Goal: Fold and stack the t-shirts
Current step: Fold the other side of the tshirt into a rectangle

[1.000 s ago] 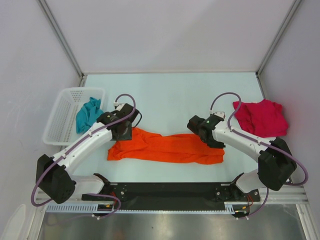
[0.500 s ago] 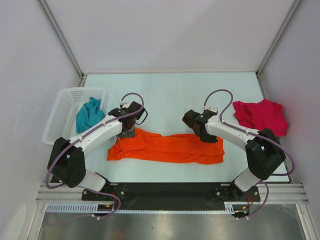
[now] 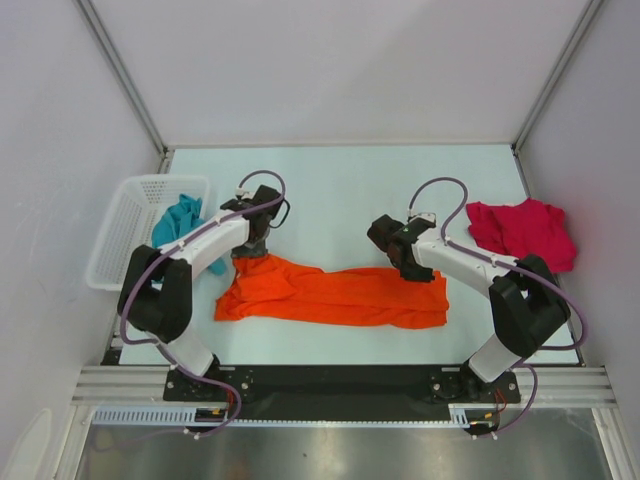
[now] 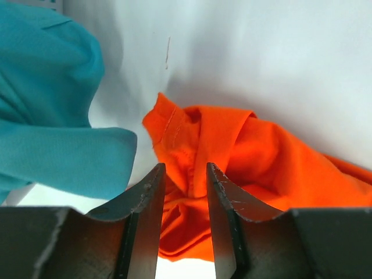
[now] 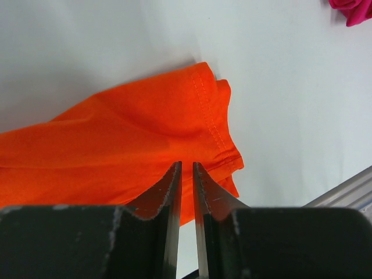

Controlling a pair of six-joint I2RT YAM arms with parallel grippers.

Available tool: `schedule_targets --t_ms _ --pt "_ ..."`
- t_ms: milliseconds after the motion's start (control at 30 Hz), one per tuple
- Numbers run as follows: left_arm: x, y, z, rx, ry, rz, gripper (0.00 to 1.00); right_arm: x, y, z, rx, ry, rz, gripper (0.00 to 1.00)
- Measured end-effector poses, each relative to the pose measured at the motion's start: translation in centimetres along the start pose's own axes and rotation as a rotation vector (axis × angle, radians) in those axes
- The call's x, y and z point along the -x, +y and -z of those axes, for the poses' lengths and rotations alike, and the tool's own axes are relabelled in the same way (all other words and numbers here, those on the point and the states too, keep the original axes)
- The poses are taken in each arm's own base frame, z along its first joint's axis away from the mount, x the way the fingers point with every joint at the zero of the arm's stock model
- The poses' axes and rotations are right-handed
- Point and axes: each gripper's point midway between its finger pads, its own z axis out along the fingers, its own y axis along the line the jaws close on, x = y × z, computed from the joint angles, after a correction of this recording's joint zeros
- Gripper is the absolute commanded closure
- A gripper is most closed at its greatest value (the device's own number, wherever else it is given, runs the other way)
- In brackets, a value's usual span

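Orange t-shirt [image 3: 340,295] lying on the table, held by neither gripper.
The right gripper [image 5: 187,165] is shut and empty above it; the left gripper [image 4: 185,171] is partly open and empty, with the teal t-shirt [image 4: 46,87] just beside it.

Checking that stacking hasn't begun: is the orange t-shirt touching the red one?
Apart. The top view shows bare table between the orange t-shirt and the red t-shirt.

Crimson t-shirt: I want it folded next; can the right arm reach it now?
Probably yes: the crimson t-shirt lies uncovered on the table beside that arm. And the right gripper is empty.
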Motion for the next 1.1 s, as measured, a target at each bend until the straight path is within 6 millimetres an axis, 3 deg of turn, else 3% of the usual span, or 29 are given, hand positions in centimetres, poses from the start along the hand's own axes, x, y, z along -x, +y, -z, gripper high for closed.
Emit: schedule_targets --t_ms 333,833,1100 --pt "-0.7 -0.9 -0.3 -0.045 0.033 -0.020 0.67 0.1 -0.1 -0.1 0.000 0.000 0.004 0.82" --pt "-5.2 1.2 3.8 -0.171 0.063 0.011 0.71 -0.1 -0.1 -0.1 0.000 0.002 0.012 0.82" --pt "-6.2 1.0 3.9 -0.194 0.086 0.006 0.81 -0.2 0.1 0.0 0.003 -0.001 0.018 0.83"
